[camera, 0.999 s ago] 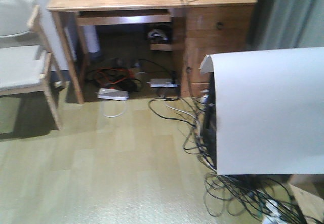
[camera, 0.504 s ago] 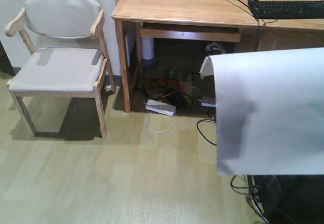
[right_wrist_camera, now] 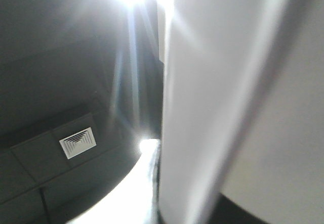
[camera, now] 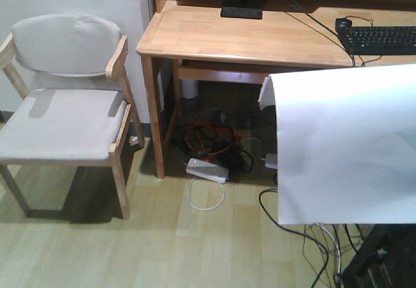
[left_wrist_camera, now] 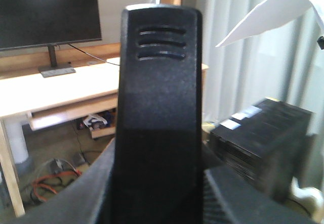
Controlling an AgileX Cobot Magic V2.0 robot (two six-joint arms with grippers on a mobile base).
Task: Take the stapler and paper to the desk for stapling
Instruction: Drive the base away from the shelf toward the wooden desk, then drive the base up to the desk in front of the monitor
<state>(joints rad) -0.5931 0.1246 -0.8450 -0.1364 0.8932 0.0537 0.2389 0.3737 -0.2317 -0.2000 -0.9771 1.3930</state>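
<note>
Your left gripper (left_wrist_camera: 157, 201) holds the stapler (left_wrist_camera: 159, 107), right gripper (right_wrist_camera: 156, 204) the paper (camera: 344, 145); it could bump the desk (camera: 247, 38) and bend.

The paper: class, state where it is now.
In the front view the paper hangs raised at the right, covering part of the desk front, just below the keyboard.

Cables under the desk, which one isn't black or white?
The orange-red cable, coiled just behind the white power strip; the rest are black or white.
</note>
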